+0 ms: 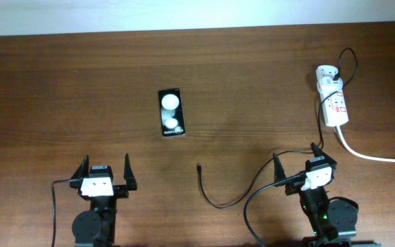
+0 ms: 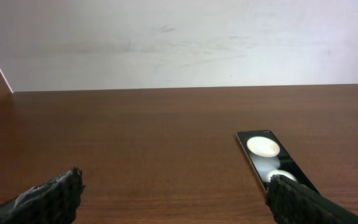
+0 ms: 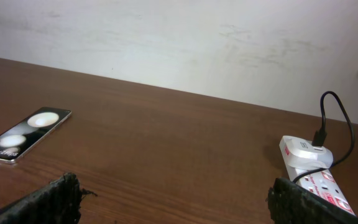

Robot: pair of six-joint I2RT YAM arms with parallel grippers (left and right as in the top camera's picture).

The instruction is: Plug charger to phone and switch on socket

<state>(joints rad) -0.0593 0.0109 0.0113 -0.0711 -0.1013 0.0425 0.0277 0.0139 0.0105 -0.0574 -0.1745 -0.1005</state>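
You're at what looks like a bare robotics lab bench: a dark wood-grain tabletop (image 1: 60,82) meets a plain, scuffed white wall (image 3: 166,43), with the left arm (image 1: 93,221) and right arm (image 1: 326,214) mounted at its near edge.

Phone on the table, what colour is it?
The phone is shiny black with two white light spots, best seen from overhead.

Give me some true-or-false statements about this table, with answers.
The phone lies flat on the table. True.
The charger is plugged into the phone. False: its tip lies loose on the wood, apart from the phone.
A white adapter sits in the socket. True.
The left gripper holds the cable. False: it is open and empty, as is the right gripper.
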